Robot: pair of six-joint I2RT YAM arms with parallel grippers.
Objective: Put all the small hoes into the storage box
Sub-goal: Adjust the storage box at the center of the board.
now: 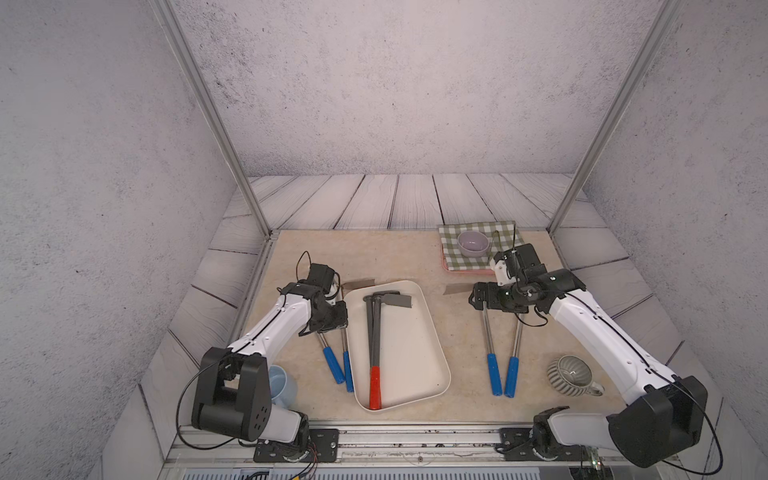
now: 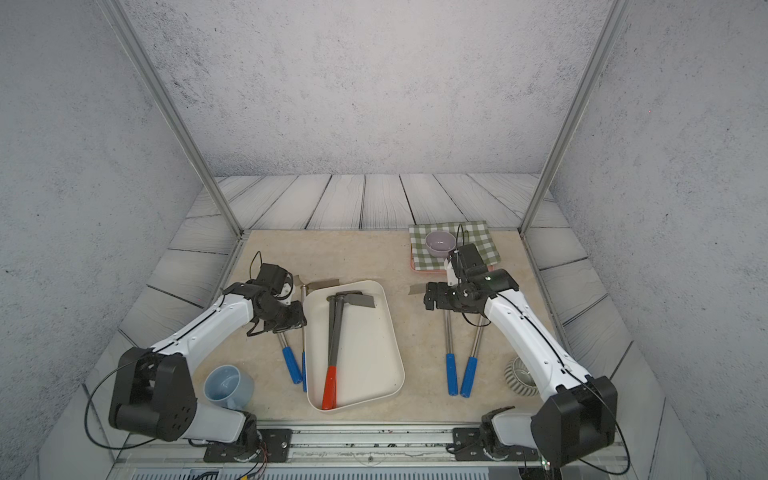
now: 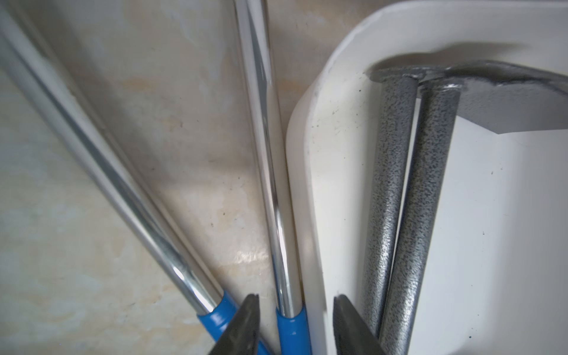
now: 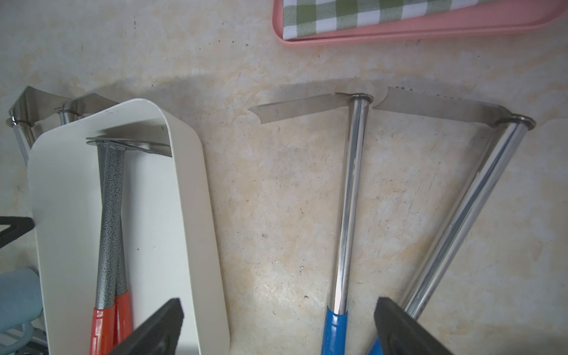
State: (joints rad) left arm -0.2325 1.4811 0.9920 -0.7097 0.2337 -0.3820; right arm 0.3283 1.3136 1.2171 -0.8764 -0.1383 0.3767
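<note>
Left gripper point(image 3: 295, 302) hangs low over the left edge of the storage box point(image 1: 409, 357), jaws part-way spread and pinching nothing. One fingertip point(image 3: 246, 322) sits on the table side of a blue-handled small hoe point(image 3: 273, 184) and the other over the box interior, so both the steel shaft and the box wall lie in the gap. This hoe lies flat on the table point(image 1: 415, 257), lengthwise against the outside of the box wall, blade end away from the robot. That contact leaves no room for a finger between shaft and wall, which is the likely reason for the straddle. A second blue-handled hoe point(image 3: 123, 184) lies just beside it, angled off. Right gripper point(image 4: 278, 302) hovers fully spread and empty above a third blue-handled hoe point(image 4: 347, 215), with a fourth blue-handled hoe point(image 4: 470, 215) just beside; both rest on the table right of the box, apart from it. Two red-gripped hoes point(image 1: 375, 332) already lie inside the box along its left half, leaving the right half free. Judged from this layout, the blue-handled tools are not yet stowed. Closing the left jaws where they stand risks clamping the wall together with the shaft.
</note>
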